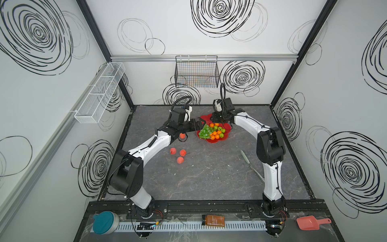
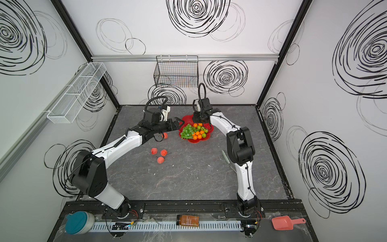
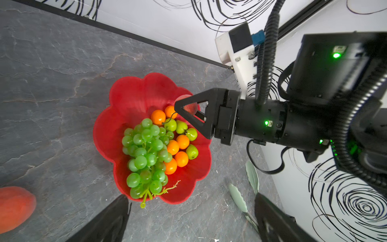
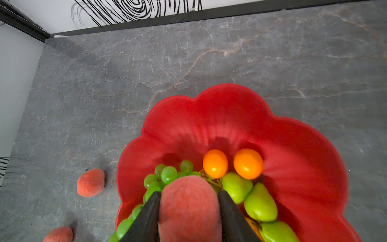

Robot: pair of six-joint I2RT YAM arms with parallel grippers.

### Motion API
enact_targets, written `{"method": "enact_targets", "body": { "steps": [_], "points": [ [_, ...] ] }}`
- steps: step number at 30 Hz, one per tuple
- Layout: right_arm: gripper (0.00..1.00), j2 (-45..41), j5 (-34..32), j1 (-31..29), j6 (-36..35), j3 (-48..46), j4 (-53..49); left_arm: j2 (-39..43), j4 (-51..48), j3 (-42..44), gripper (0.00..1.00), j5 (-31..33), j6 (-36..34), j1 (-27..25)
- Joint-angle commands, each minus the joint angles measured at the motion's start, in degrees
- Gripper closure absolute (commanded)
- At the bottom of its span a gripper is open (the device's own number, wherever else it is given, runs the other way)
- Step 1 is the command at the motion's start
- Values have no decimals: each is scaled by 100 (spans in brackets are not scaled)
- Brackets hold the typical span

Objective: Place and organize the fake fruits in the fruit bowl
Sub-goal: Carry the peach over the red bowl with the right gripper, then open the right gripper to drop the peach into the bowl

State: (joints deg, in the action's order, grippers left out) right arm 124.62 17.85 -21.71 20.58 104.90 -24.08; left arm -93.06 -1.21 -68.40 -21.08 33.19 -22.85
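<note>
on the left of the tabletop [image 1: 209,178] four loose peaches [image 1: 173,150] lay outside the bowl, three in a close cluster and one farther back, partly under the left arm. just right of them the left gripper [image 1: 201,123] hung released, jaws wide and empty, at the fruit bowl's far-left rim. the fruit bowl [image 1: 215,140] sat right of centre toward the back of the tabletop. inside it, the bunch of green grapes [image 1: 204,132] filled the left half; its long axis ran far to near, with the bare stem end pointing at the near rim. to the right of the grapes sat the oranges [image 1: 217,132] and green apples [image 1: 219,128], packed touching one another, while the bowl's far petals were bare. over that far side the right gripper [image 3: 189,105] was clenched on the held peach [image 4: 188,209]. the peach looked slightly oblong, its long axis lying along the fingers so the jaws pinched its narrower width; which end carried the stem could not be told. farther right and nearer, pale-green tongs [image 1: 245,157] lay on the tabletop, partly behind the right arm. the step in hand looked like placing this peach. the next move probably called for lowering it onto the bare far part of the bowl, clear of the apples, and letting go gently so it would not roll over the shallow rim. the four loose peaches would then remain.
</note>
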Motion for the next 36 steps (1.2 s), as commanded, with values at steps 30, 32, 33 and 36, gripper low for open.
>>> {"method": "enact_targets", "body": {
  "steps": [30, 32, 33, 36],
  "points": [
    [49, 1671, -361, 127, 141, 1771, -466, -525, 148, -121, 4, -581, -234, -62],
    [48, 1662, -366, 131, 147, 1779, -485, -521, 147, -121, 4, -581, -238, -63],
    [47, 1653, -362, 139, 145, 1777, -494, -521, 139, -129, 4, -588, -249, -69],
    [46, 1611, -381, 142, 140, 1769, -526, -529, 107, -147, 4, -581, -274, -64]
  ]
}}
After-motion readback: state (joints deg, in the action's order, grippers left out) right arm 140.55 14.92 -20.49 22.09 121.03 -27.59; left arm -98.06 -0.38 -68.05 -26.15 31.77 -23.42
